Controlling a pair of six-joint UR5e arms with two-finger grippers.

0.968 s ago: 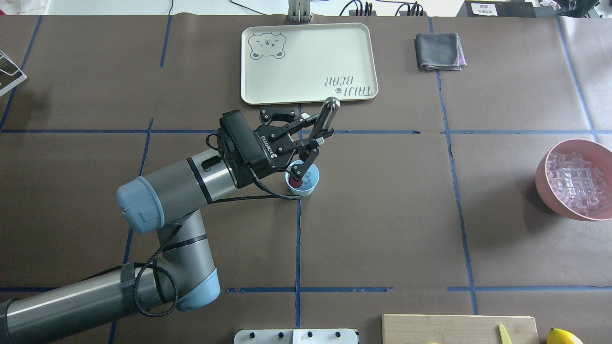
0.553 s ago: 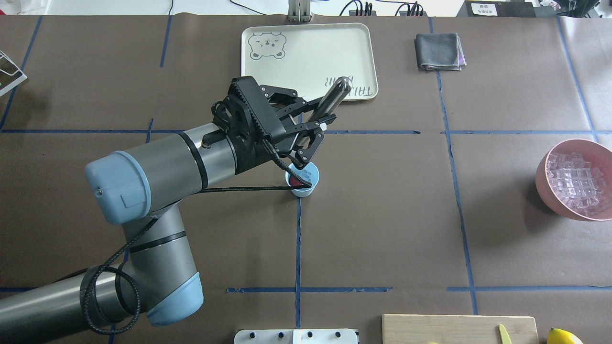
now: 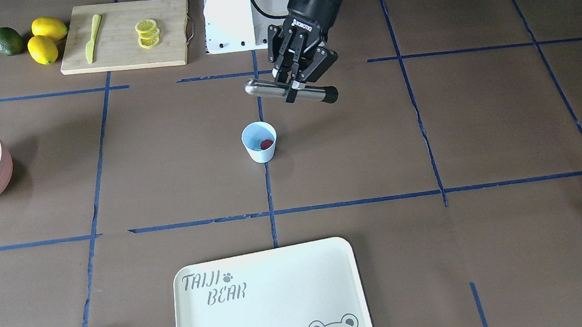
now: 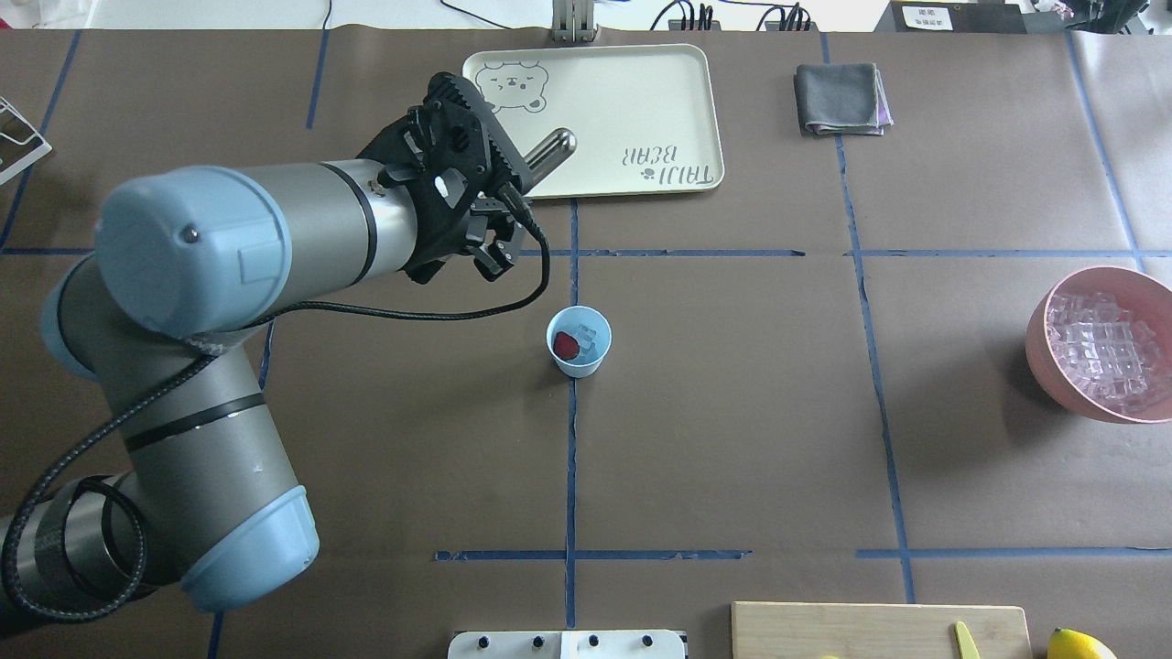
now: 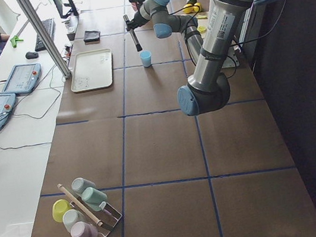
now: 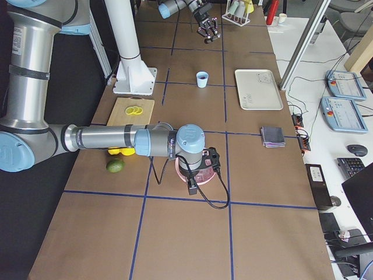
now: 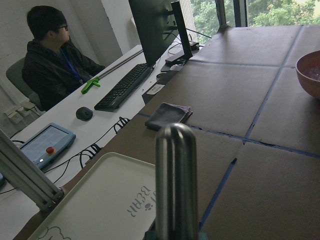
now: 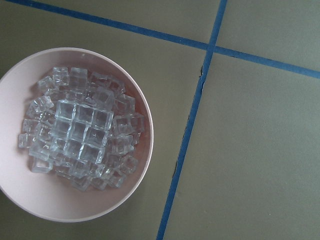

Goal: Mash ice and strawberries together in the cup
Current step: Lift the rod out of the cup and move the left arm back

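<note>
The light-blue cup (image 4: 579, 362) stands alone at the table's middle, with one red strawberry (image 4: 567, 344) and a few clear ice cubes (image 4: 592, 337) inside; the front view also shows the cup (image 3: 259, 153) and the strawberry (image 3: 266, 144). My left gripper (image 3: 292, 86) is shut on a steel muddler rod (image 3: 316, 94), held tilted in the air above and behind the cup, clear of it. The rod's rounded tip (image 4: 558, 142) points toward the tray. My right gripper (image 6: 194, 172) hangs over the pink bowl; it is open.
A pink bowl (image 4: 1044, 361) full of ice cubes (image 8: 80, 130) sits at the right edge. The cream tray (image 4: 595, 119) and a grey cloth (image 4: 841, 98) lie at the far side. A cutting board (image 3: 115, 55) with lemon slices, lemons and a lime lies near the robot's base.
My left arm lifted the rod out of the cup and swung it up and to the left, toward the tray. The cup now stands uncovered.
</note>
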